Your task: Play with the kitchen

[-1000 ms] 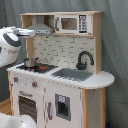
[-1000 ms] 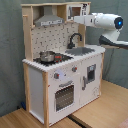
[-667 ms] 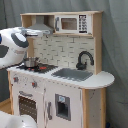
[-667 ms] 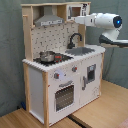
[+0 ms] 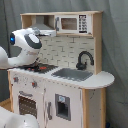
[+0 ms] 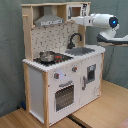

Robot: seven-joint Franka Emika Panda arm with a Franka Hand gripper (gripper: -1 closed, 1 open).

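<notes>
The arm (image 6: 102, 22) reaches toward the play kitchen (image 6: 60, 65), level with its microwave cabinet (image 5: 75, 23), in front of the counter. Whether the gripper is open, I cannot tell.

Soft even indoor light, faint shadows, both exterior views slightly blurred, no glare

First exterior view: kitchen (image 5: 60, 75) from its sink-side front corner.
Second exterior view: stove-side front corner.
Shared: kitchen's upper front.
</notes>
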